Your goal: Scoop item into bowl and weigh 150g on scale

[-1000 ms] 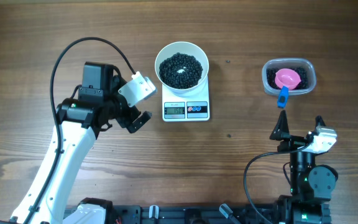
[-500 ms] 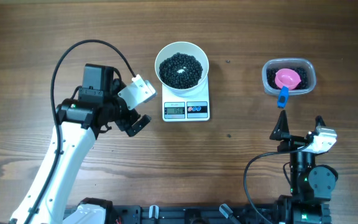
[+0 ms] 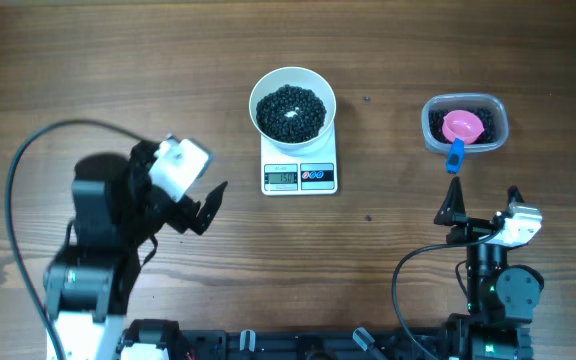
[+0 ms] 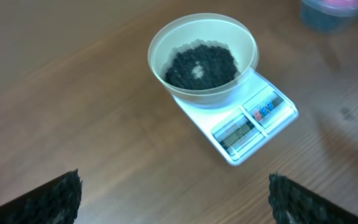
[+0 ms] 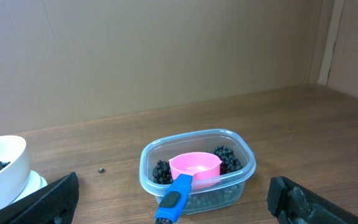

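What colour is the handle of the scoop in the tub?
Blue handle; right wrist view shows it best.

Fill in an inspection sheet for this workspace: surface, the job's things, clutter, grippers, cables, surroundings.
Surface: wooden table, brown grain.
Job's things: white bowl of black beans stands on the scale; clear tub holds more beans and a pink scoop with a blue handle.
Clutter: one dark speck on the table between bowl and tub.
Grippers: left gripper and right gripper both open, empty, touching nothing.
Cables: black cable loops above the left arm; second cable curls beside the right arm.
Surroundings: plain brown wall behind the table.
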Available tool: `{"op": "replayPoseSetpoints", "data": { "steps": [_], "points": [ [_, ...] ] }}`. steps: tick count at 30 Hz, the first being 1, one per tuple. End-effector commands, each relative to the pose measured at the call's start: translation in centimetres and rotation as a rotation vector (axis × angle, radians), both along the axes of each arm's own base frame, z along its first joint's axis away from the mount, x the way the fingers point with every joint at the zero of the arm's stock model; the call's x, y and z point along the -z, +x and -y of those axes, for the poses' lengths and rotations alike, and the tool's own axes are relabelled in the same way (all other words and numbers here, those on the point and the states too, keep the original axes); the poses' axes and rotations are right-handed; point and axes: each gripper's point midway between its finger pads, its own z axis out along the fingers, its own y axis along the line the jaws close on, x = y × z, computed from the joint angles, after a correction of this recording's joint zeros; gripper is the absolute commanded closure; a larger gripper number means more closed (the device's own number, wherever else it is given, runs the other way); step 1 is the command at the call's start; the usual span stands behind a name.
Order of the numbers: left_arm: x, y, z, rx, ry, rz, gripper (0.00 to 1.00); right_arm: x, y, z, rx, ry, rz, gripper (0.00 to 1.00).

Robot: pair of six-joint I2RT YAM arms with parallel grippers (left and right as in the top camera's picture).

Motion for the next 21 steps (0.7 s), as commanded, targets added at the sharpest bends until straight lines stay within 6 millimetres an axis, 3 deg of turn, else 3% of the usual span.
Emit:
{"op": "replayPoseSetpoints", "data": {
  "steps": [1, 7, 21],
  "points": [
    [0.7, -1.2, -0.8, -0.109, -0.14, 0.041, 0.0, -0.4, -0.1, 0.1, 0.006, -0.02, 0.016, 0.0],
    [1.4, -2.3, -2.5, -0.202, -0.176, 0.25, 0.0, -0.4, -0.1, 0.1, 0.006, -0.02, 0.016, 0.0],
    [3.7, -2.3, -4.3, -0.304, -0.235, 0.448, 0.0, -0.4, -0.1, 0.1, 0.006, -0.02, 0.016, 0.0]
  ]
}}
